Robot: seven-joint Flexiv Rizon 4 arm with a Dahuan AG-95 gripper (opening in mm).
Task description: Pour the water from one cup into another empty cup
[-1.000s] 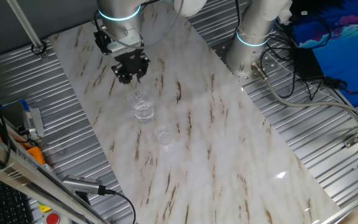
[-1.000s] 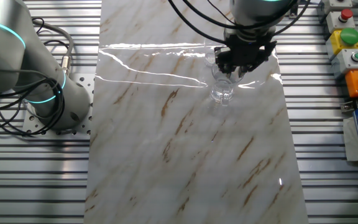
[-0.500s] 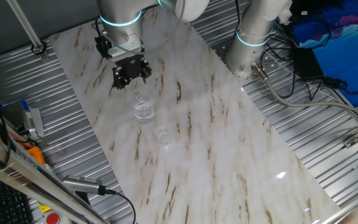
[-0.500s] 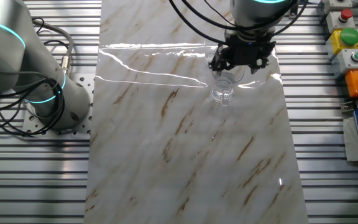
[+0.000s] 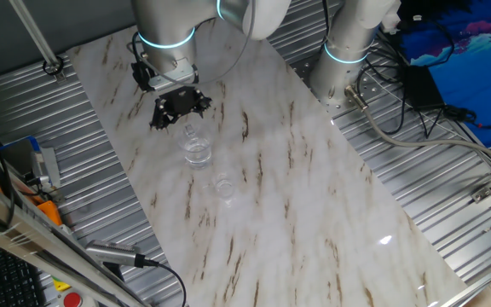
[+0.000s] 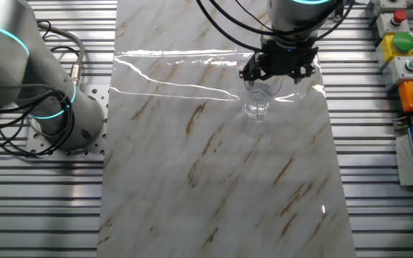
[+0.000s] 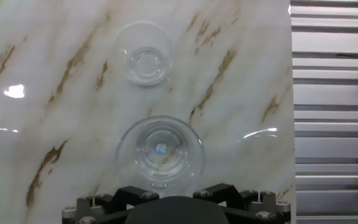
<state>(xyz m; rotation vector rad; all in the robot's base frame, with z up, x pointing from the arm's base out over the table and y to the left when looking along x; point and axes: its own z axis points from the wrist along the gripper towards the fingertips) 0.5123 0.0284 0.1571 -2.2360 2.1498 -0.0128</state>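
Marble, white with brown streaks, covers the table [image 5: 314, 196], and two clear glass cups stand on it. The big cup [image 7: 160, 154] sits low in the hand view, right above the gripper [image 7: 165, 204], and the small cup [image 7: 144, 53] sits at about 12 o'clock from it, a little apart and not touching. In one fixed view the big cup [image 5: 197, 150] is near the middle of the table and the small cup [image 5: 223, 186] is near it at about 5 o'clock. The gripper [image 5: 177, 107] hangs in the air over the table, at about 11 o'clock from the big cup. In the other fixed view the gripper [image 6: 279, 66] hovers just behind the big cup [image 6: 257, 106]. The water [image 7: 159, 155] is very hard to see, but it looks like a little is in the bottom of the big cup. The small cup looks empty. The gripper holds nothing. Its fingers look spread, but I cannot tell for sure. I think the step now is getting ready to grab the big cup, so no pouring is done yet. The next move needs the gripper to come down with a finger on each side of the big cup and squeeze gently. Glass is slippery, so it could slide or tip.
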